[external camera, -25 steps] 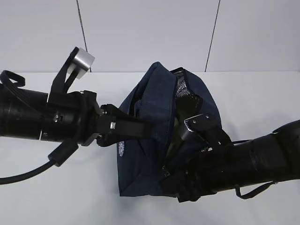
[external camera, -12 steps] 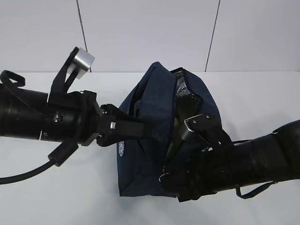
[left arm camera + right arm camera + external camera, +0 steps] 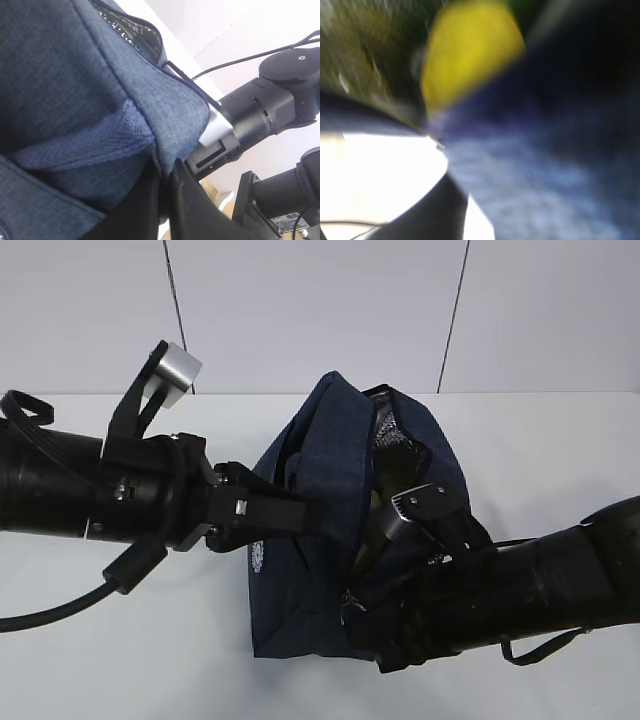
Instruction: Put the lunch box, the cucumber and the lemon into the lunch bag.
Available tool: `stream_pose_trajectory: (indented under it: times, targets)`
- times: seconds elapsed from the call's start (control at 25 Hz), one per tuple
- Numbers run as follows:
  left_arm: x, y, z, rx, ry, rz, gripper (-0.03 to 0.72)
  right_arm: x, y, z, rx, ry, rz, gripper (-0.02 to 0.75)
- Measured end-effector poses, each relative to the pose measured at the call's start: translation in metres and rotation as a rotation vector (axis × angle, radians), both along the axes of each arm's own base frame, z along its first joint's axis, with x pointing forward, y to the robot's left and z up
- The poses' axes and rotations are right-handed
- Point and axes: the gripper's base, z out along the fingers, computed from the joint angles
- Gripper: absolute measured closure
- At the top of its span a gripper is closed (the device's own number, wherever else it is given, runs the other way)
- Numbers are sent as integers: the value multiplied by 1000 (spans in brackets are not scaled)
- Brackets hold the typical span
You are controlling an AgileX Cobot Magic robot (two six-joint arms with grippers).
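The right gripper [image 3: 352, 608] has squeezed shut, though what it pinches stays hidden. The left gripper [image 3: 165, 175] pinches the bag's edge tightly. The lemon [image 3: 470, 50] sits inside the bag.

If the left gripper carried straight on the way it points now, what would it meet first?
Nothing new: the left gripper is already shut on the bag fabric. Pushing on would press into the bag's side.

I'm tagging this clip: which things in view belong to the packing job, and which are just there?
Job: bag; lemon, blurred, seemingly inside the bag; left end effector, shut on the bag's fabric.
Just there: table; back wall.
Lunch box and cucumber: not visible.
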Motion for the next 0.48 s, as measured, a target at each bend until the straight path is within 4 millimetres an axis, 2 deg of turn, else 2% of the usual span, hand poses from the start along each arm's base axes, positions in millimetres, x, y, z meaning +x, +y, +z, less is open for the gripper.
stream_pose_trajectory:
  times: [0.16,0.36,0.48]
  targets:
    - [0,0,0,0,0,0,692,0,0,0,2,0,2,714]
    - [0,0,0,0,0,0,692,8,4,7,20,-28,4,590]
    - [0,0,0,2,-1,3,692,12,6,11,31,-45,6,567]
